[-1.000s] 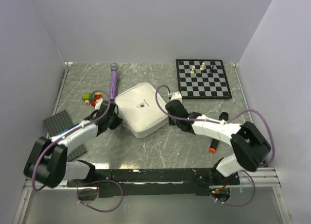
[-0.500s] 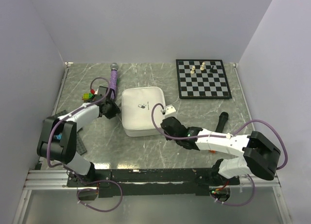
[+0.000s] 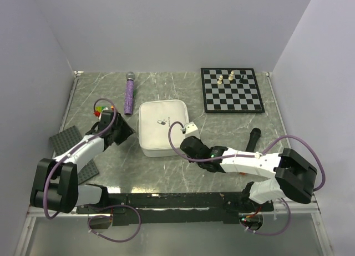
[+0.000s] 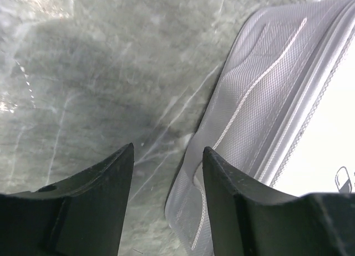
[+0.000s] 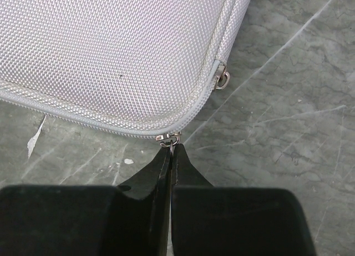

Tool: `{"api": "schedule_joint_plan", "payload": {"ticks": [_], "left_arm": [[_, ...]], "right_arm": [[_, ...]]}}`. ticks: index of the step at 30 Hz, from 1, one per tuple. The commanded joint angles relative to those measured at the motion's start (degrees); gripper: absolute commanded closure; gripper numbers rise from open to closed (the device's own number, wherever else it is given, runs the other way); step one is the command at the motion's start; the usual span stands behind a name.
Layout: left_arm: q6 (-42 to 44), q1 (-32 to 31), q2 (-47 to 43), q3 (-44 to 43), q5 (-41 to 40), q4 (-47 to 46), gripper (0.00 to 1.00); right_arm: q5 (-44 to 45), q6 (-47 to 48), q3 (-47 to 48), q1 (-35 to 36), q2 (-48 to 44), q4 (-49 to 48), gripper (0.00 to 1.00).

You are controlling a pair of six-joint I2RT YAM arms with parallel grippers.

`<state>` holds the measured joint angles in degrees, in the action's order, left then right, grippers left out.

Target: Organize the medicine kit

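A white, rounded-square medicine kit [image 3: 161,135] lies flat in the middle of a grey marbled table [image 3: 166,178], its lid closed. The right gripper [image 5: 171,156] reaches in low at the case's near right corner. Its claw is pinched shut on the small metal zip pull [image 5: 169,139], a grip that looks meant for drawing the zip round and freeing the lid. The left gripper [image 4: 167,156] sits just beside the case's left edge, its claw parted to a middling width and holding nothing. From there it seems ready to steady the soft case against the pull. A black-and-white chessboard [image 3: 230,90] with a few pieces lies at the far right, well apart. A purple microphone [image 3: 129,94] lies at the far left.
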<state>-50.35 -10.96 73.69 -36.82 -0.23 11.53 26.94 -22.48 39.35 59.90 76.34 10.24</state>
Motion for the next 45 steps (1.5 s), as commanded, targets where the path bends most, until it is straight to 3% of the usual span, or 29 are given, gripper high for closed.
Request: {"api": "schedule_joint_plan", "payload": {"ticks": [1, 9, 17, 20, 26, 32, 37, 45], "left_arm": [[-1.59, -2.04, -2.23, 1.57, 1.55, -5.11, 0.41], [-3.71, -5.82, -5.49, 3.77, -1.33, -6.52, 0.33], [-5.20, -8.55, -3.12, 6.75, -4.34, -5.99, 0.43], [-4.94, -8.72, -2.59, 7.20, -4.08, -6.87, 0.55], [-2.13, -8.81, -0.31, 4.22, -8.37, -2.93, 0.99], [0.95, -8.55, 5.31, -2.02, -14.54, 4.64, 0.99], [3.85, -8.38, 8.04, -2.47, -17.87, 5.26, 0.99], [6.40, -7.94, 10.07, -3.62, -17.71, 4.74, 0.99]], "right_arm": [[1.89, 0.07, 2.30, 0.57, 1.10, 2.94, 1.00], [1.98, -0.11, 2.57, 0.92, 1.45, 3.03, 1.00], [1.71, -0.02, 2.66, 1.10, 1.36, 2.94, 1.00], [1.63, 0.24, 2.83, 1.10, 1.62, 3.12, 1.00], [0.67, 2.70, 2.83, 1.10, 2.15, 3.12, 1.00], [4.87, 6.66, 3.36, -0.83, 0.05, 6.27, 1.00], [3.47, 5.26, 1.60, -9.17, -5.58, 4.97, 1.00], [2.26, 8.50, 7.40, -17.62, 1.61, 0.40, 1.00]]}}
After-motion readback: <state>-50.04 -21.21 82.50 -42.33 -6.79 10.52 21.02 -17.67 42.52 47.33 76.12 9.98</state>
